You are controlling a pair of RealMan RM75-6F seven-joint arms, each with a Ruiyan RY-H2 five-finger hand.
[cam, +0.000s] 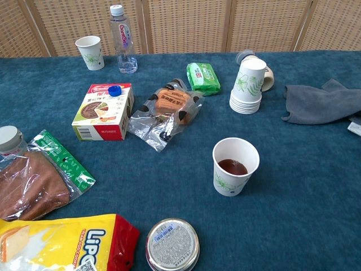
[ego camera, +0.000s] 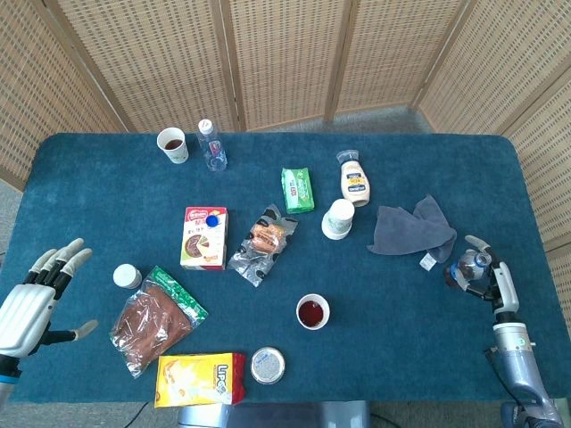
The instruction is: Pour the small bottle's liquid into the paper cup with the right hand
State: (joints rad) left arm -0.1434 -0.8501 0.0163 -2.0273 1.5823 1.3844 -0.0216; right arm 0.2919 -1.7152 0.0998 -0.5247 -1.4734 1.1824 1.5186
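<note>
Over at the table's right edge, the right hand (ego camera: 486,273) is opening around a small bottle (ego camera: 467,269), fingers spreading away from it so that its open neck and part of its body show. It hovers just below the corner of the grey cloth (ego camera: 412,226), beside a small white tag (ego camera: 429,261) lying on the blue table cover (ego camera: 401,339).

The paper cup (cam: 234,166) with dark liquid in its bottom stands upright well to the left of that hand, near the middle front of the table. Behind it sits a stack of paper cups (cam: 247,86), with a mayonnaise bottle (ego camera: 355,179) lying flat beyond and a green packet (cam: 203,77) beside.

Further left lie a clear bag of buns (cam: 166,112), a cake box (cam: 103,111) with a blue cap (cam: 114,90) on top, a yellow Lipo bag (cam: 62,244) and a round tin (cam: 172,244).

The left hand (ego camera: 34,300) hangs at the far left edge, fingers spread, holding nothing.
</note>
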